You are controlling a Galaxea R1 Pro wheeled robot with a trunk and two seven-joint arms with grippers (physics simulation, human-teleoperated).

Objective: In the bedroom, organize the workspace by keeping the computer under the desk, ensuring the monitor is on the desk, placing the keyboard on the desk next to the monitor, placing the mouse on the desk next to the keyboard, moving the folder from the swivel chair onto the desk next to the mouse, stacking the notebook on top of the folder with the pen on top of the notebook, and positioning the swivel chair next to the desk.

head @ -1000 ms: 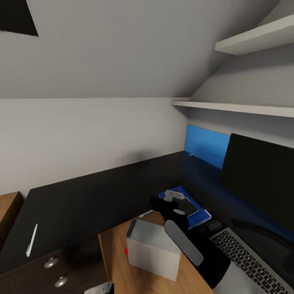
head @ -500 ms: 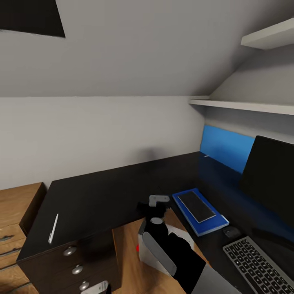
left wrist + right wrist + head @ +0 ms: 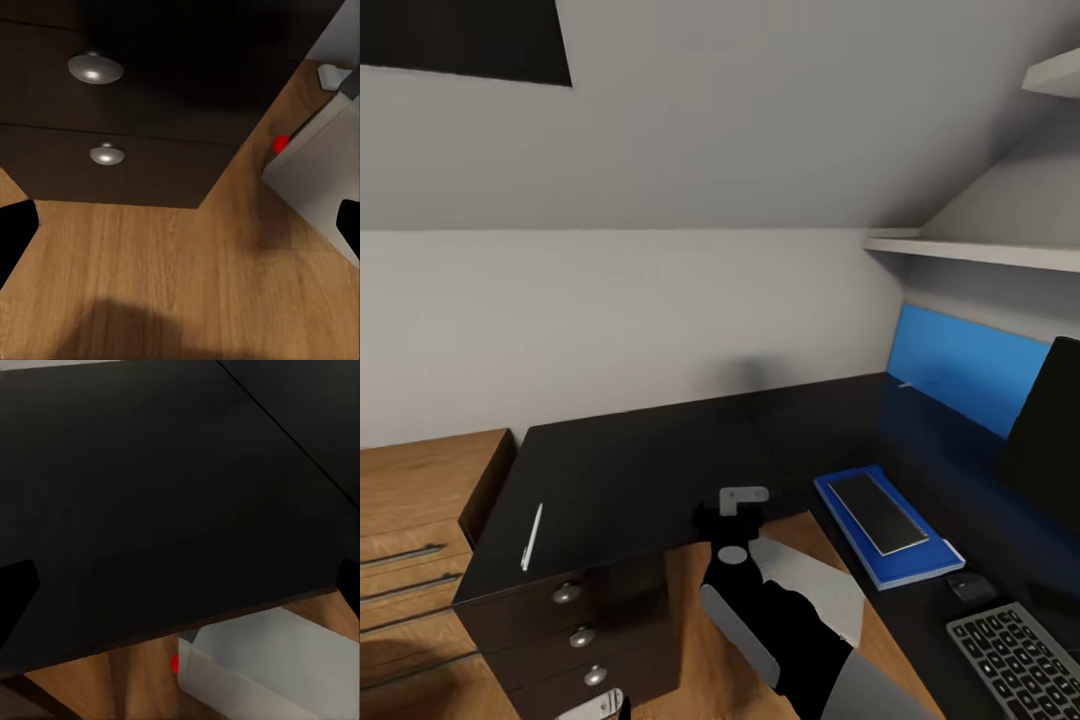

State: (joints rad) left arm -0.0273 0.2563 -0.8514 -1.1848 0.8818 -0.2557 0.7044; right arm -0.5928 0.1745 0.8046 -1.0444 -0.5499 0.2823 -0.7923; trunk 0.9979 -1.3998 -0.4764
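- Lengthwise, the slim white pen [image 3: 531, 537] lies near the glossy black desk's [image 3: 660, 450] front edge above the silver-knobbed drawers [image 3: 575, 625], pointing toward the wall.
- Grey notebook [image 3: 878, 512] rests on the blue folder [image 3: 887, 530], both angled alike, near the mouse [image 3: 966, 585] and keyboard [image 3: 1020, 665].
- Right gripper [image 3: 740, 508] hovers over the desk edge; the right wrist view shows its fingers apart, above the boxy grey computer [image 3: 262, 667].
- Left gripper [image 3: 180, 229], fingers apart, faces the drawers over wooden floor [image 3: 150, 262].
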